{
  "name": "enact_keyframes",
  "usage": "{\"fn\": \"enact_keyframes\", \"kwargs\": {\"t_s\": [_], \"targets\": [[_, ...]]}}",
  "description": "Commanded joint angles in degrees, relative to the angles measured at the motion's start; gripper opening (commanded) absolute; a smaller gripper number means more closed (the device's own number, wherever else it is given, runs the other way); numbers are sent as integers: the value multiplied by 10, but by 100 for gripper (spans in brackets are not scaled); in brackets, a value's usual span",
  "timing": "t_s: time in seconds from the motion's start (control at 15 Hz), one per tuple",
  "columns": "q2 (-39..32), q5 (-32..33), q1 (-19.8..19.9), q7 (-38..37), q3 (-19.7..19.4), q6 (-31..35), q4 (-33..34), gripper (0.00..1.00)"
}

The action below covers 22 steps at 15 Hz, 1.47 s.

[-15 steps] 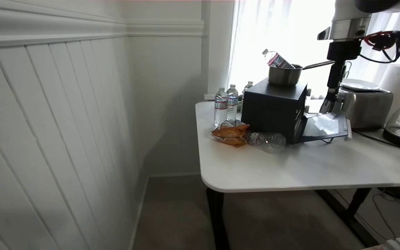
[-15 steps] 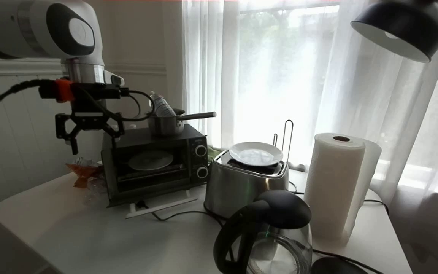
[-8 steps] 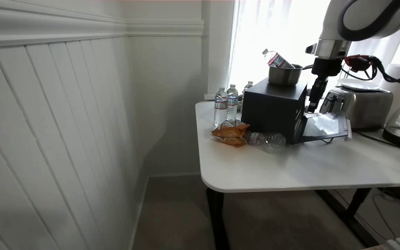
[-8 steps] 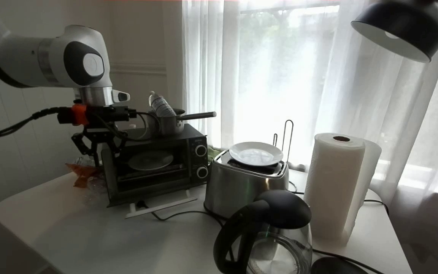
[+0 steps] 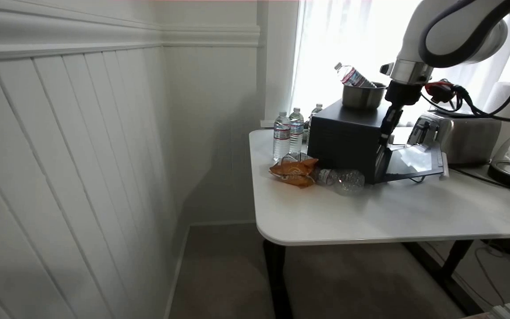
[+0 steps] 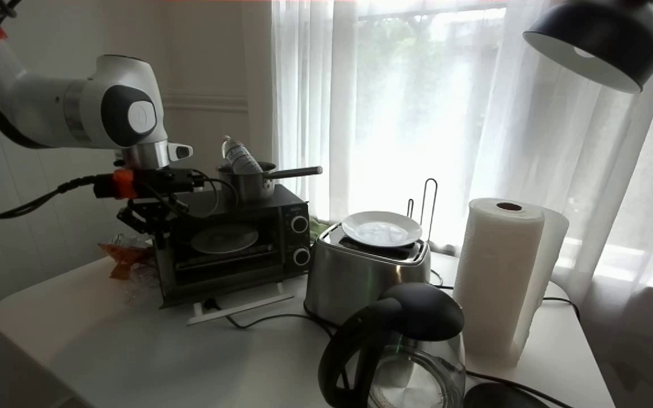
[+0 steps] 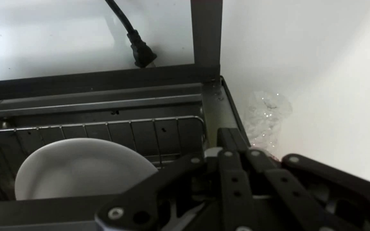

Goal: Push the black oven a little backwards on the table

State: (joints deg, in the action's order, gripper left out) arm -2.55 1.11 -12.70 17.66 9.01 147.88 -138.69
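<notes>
The black oven [image 5: 341, 141] [image 6: 298, 242] [image 7: 217, 112] stands on the white table [image 5: 339, 221] [image 6: 179, 362] [image 7: 339, 106] with its glass door [image 5: 414, 160] [image 7: 207, 35] hanging down. Inside lies a white plate [image 6: 224, 238] [image 7: 72, 166] on the wire rack. My gripper [image 7: 233, 138] is shut, its two fingertips pressed together with nothing between them. In both exterior views the gripper [image 5: 383, 141] [image 6: 159, 232] points down at the front of the oven, by the side edge near the crumpled bottle. Whether the fingertips touch the oven frame I cannot tell.
On the oven sits a pot [image 5: 361, 96] [image 6: 250, 184] with a bottle leaning in it. Water bottles [image 5: 281, 137], an orange bag [image 5: 295, 172] and a crumpled bottle [image 5: 348, 181] lie beside it. A silver toaster [image 6: 355, 283], kettle [image 6: 411, 340] and paper towels [image 6: 496, 283] stand opposite.
My arm has come down and in towards the oven front, and the gripper has gone from open to shut. The oven and the objects around it look unmoved.
</notes>
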Motion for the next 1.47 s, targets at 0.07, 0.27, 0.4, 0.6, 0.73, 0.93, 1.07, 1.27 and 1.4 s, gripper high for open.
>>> {"fn": "enact_keyframes", "kwargs": {"t_s": [0.07,0.27,0.4,0.6,0.73,0.93,1.07,1.27,1.4], "targets": [[-13,-44,8,25,15,28,10,0],[-16,-85,10,55,20,42,7,0],[-18,-116,10,78,23,59,6,0],[-23,-154,11,113,27,71,9,0],[-26,-178,11,135,32,72,14,0],[-34,-192,10,152,36,75,23,0],[-41,-205,9,160,40,77,30,0],[-51,-220,7,163,46,85,39,0],[-57,-225,5,157,52,91,46,0]]}}
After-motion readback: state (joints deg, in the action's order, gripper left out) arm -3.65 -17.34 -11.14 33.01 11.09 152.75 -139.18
